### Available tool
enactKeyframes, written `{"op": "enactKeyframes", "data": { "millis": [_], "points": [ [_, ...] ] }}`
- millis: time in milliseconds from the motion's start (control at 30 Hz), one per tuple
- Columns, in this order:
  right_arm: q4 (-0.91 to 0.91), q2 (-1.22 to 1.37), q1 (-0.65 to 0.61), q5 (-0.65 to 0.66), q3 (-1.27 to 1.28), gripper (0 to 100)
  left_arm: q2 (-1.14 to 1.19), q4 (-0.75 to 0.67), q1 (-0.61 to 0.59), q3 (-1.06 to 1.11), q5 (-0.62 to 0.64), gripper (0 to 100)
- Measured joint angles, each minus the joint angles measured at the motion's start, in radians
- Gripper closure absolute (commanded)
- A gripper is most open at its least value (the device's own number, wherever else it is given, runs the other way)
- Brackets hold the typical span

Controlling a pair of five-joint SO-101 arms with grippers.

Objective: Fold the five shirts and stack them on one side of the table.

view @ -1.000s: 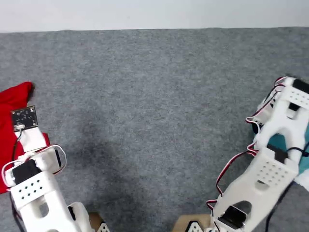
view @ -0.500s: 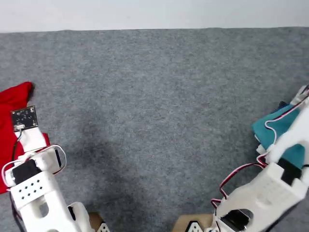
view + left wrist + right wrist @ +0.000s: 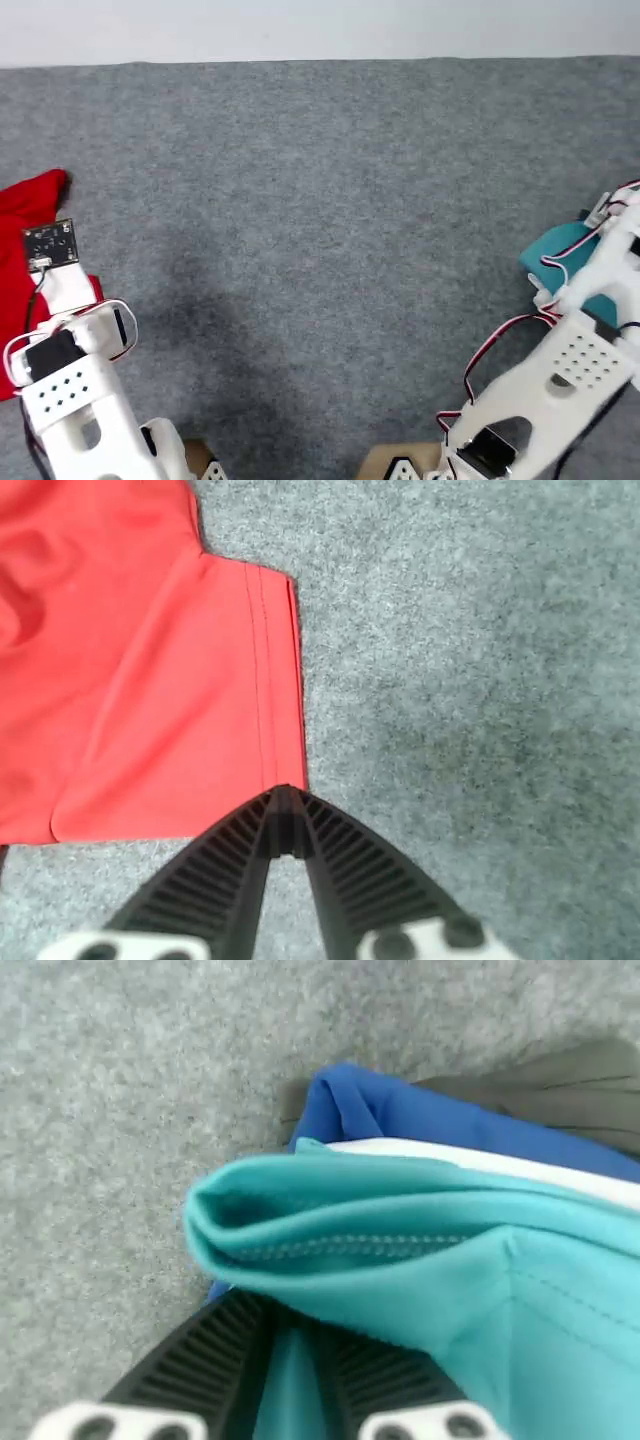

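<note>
Right gripper is pinching a fold of the teal shirt, which sits right in front of it on a blue shirt, with a grey shirt beyond. That arm has swung outward since a second ago, uncovering the teal. Left gripper hasn't budged: fingers pressed together, tips at the red shirt hem corner.
</note>
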Motion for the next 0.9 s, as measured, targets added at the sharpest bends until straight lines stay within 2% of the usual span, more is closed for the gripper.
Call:
{"op": "enactKeyframes", "data": {
  "millis": [267,633,900],
  "points": [
    [0.038,-0.149,0.000,0.000,0.000,98.9,0.000,-0.038,0.000,0.057,0.000,100],
    [-0.186,0.012,0.000,0.000,0.000,98.9,0.000,-0.040,0.000,0.057,0.000,100],
    [-0.152,-0.048,0.000,0.058,0.002,98.9,0.000,-0.040,0.000,0.057,0.000,100]
  ]
}}
